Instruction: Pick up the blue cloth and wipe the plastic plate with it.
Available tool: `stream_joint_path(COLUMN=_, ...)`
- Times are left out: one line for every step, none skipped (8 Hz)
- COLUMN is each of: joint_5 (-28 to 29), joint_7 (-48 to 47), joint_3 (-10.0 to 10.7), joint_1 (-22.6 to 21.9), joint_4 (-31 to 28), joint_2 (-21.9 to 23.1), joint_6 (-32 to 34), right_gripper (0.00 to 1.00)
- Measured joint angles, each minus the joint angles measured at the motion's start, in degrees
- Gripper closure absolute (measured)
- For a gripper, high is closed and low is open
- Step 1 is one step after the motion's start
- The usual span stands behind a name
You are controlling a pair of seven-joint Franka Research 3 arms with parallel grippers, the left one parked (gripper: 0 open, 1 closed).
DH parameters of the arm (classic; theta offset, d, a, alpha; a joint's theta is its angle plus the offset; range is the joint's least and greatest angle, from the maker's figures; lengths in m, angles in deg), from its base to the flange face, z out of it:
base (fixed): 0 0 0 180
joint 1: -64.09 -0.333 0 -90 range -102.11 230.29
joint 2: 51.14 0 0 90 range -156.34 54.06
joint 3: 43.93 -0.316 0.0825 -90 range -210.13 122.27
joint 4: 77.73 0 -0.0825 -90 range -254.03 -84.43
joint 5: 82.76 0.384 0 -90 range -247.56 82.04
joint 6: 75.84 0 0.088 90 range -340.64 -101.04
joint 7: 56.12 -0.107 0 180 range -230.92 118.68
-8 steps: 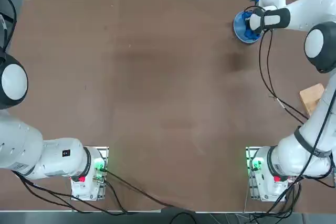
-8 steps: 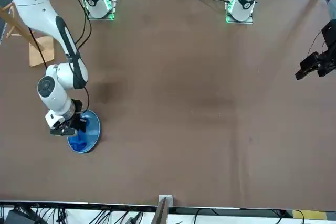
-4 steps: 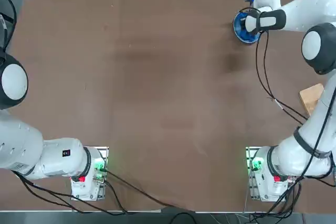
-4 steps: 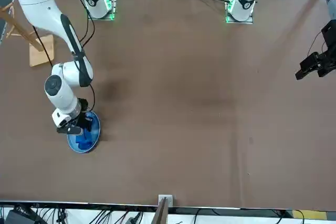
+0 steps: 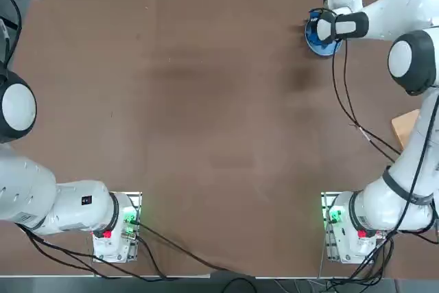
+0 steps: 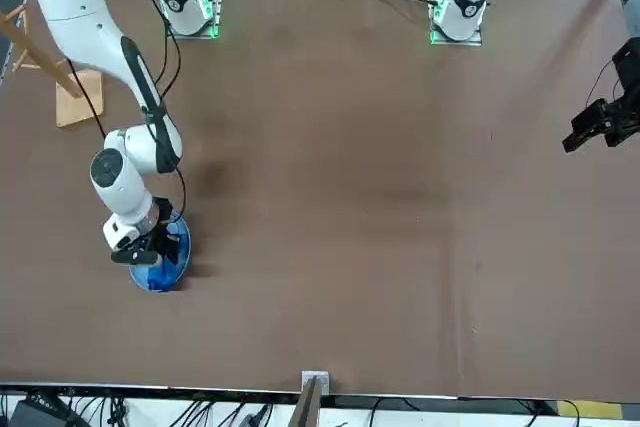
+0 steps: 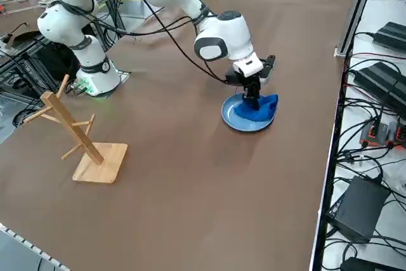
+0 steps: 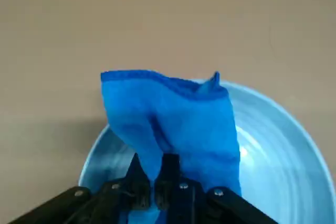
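The light blue plastic plate (image 7: 236, 119) lies near the far right corner of the table, seen also in the top view (image 5: 312, 38) and the front view (image 6: 178, 259). My right gripper (image 7: 254, 100) stands over the plate, shut on the blue cloth (image 7: 264, 106). The royal-blue cloth (image 8: 173, 114) hangs from the fingertips and drapes onto the plate's (image 8: 278, 150) inner surface, reaching over its rim on one side. In the wrist view the gripper (image 8: 153, 169) pinches a fold of the fabric. The front view shows the cloth (image 6: 150, 274) under the hand (image 6: 148, 250).
A tan wooden stand (image 7: 82, 138) with pegs rises from its square base near the table's right edge, closer to the arm's base (image 7: 95, 74). Cables trail from the arm over the table. The table's far edge runs close to the plate.
My right gripper has slid with the cloth across the plate towards the table's far edge and slightly to the robot's left. The plate has stayed in place.
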Motion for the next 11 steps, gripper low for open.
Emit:
stream_joint_path(joint_5=-1.71, joint_7=0.04, joint_3=0.03, joint_1=0.74, joint_4=1.37, joint_2=-0.87, joint_6=-0.1, right_gripper=0.94)
stream_joint_path(joint_5=-3.43, joint_7=0.32, joint_3=0.06, joint_1=1.91, joint_4=2.23, joint_2=-1.42, joint_6=-0.15, right_gripper=0.94)
stream_joint_path(joint_5=-4.49, joint_7=1.14, joint_3=0.09, joint_1=3.33, joint_4=2.57, joint_2=-1.72, joint_6=-0.21, right_gripper=0.94)
stream_joint_path(joint_5=-4.86, joint_7=2.02, joint_3=0.1, joint_1=4.6, joint_4=2.45, joint_2=-1.77, joint_6=-0.29, right_gripper=0.94)
stream_joint_path(joint_5=-4.89, joint_7=2.45, joint_3=0.01, joint_1=5.25, joint_4=2.08, joint_2=-1.68, joint_6=-0.48, right_gripper=0.94)
stream_joint_path(joint_5=-4.94, joint_7=2.45, joint_3=-0.01, joint_1=5.27, joint_4=1.54, joint_2=-1.52, joint_6=-1.02, right_gripper=0.94)
stream_joint_path(joint_5=-5.01, joint_7=2.33, joint_3=-0.01, joint_1=5.27, joint_4=0.82, joint_2=-1.22, joint_6=-1.53, right_gripper=0.94)
stream_joint_path(joint_5=-5.05, joint_7=2.12, joint_3=-0.01, joint_1=5.22, joint_4=-0.28, joint_2=-0.58, joint_6=-1.76, right_gripper=0.94)
stream_joint_path(joint_5=-5.13, joint_7=1.67, joint_3=-0.03, joint_1=5.06, joint_4=-1.6, joint_2=0.22, joint_6=-1.84, right_gripper=0.94)
stream_joint_path(joint_5=-5.42, joint_7=0.54, joint_3=-0.07, joint_1=4.72, joint_4=-2.81, joint_2=0.97, joint_6=-1.84, right_gripper=0.94)
stream_joint_path(joint_5=-5.7, joint_7=-1.01, joint_3=-0.08, joint_1=4.04, joint_4=-3.93, joint_2=1.67, joint_6=-1.8, right_gripper=0.94)
